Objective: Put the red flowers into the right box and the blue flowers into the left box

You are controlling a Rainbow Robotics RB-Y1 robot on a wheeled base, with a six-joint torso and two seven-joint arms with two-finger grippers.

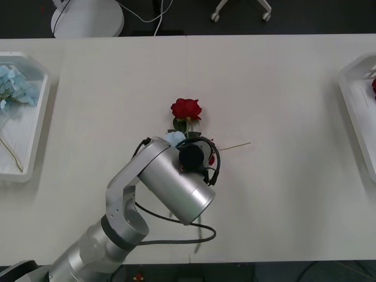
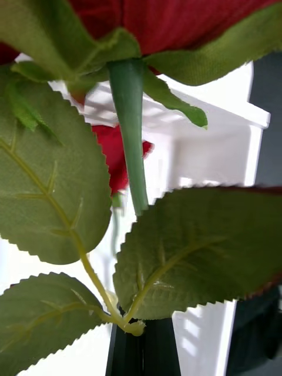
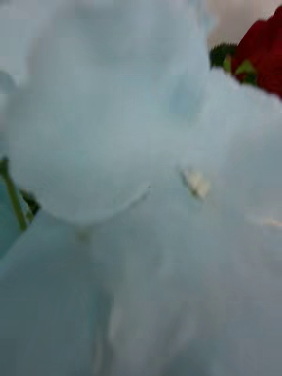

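Observation:
A red flower lies at the table's middle, its stem running toward me. Just in front of it a blue flower peeks out from under my left arm, whose gripper is down on that flower. In the left wrist view pale blue petals press against the lens, with the red bloom beside them. The left box holds blue flowers. My right gripper is shut on a red flower's stem over the right box, where another red bloom lies.
The right box sits at the table's right edge with a red bloom at its rim. A thin pale stem lies on the table right of the left gripper. Chair bases stand on the floor beyond the far edge.

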